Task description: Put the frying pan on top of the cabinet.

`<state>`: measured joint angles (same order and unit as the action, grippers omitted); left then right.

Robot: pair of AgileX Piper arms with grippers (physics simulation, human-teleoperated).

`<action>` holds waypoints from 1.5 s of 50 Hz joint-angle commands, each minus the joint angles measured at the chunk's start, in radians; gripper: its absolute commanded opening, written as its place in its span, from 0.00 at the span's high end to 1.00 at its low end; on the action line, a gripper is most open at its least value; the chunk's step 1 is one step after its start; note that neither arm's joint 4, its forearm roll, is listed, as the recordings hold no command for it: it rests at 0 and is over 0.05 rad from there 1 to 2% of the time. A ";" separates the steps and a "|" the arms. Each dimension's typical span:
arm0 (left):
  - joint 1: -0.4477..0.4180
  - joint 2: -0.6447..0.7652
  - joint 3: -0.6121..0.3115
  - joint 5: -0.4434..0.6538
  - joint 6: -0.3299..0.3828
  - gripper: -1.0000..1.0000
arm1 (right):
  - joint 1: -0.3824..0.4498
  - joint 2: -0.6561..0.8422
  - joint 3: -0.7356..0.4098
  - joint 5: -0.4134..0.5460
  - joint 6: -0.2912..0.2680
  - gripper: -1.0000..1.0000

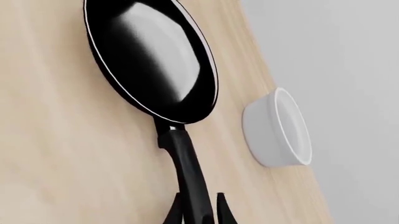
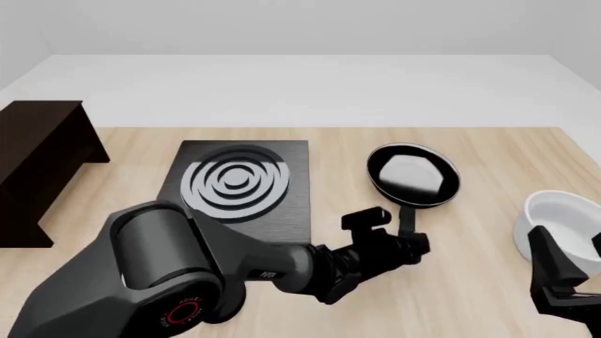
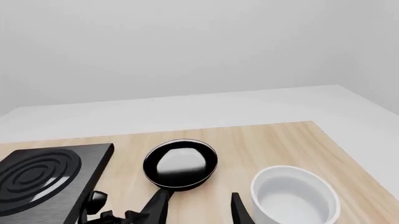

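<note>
The frying pan [image 2: 413, 174] is a glossy black round pan with a thin silver rim. It lies on the wooden table right of the stove plate, with its slim handle [image 2: 409, 222] pointing toward me. My left gripper [image 2: 410, 238] is closed around the end of that handle. In the left wrist view the pan [image 1: 149, 60] is in the upper left of the frame and the fingertips [image 1: 175, 212] sit tight on either side of the handle. The dark brown cabinet [image 2: 38, 162] stands at the far left. My right gripper [image 2: 571, 257] is open and empty at the near right.
A flat black stove plate with silver rings [image 2: 239, 186] lies between the cabinet and the pan. A white bowl [image 2: 564, 218] sits right of the pan, just beyond my right gripper, near the table's right edge. The bowl also shows in the right wrist view [image 3: 293, 196].
</note>
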<state>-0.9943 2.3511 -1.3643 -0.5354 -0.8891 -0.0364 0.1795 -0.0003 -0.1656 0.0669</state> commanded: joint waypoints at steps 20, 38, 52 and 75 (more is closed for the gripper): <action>0.026 0.011 0.038 0.008 -0.082 1.00 | 0.000 -0.011 0.000 0.010 0.000 0.00; 0.046 -0.093 0.134 -0.048 -0.050 1.00 | 0.003 -0.023 0.000 0.021 -0.004 0.00; 0.056 -0.224 0.241 -0.101 -0.040 1.00 | 0.005 -0.026 0.000 0.025 -0.010 0.00; 0.104 -0.446 0.367 -0.094 0.039 1.00 | 0.006 -0.036 0.000 0.036 -0.014 0.00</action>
<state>-0.9103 2.0143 -1.0349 -0.6203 -0.8800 -0.0307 0.1449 -0.0007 -0.1305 0.0541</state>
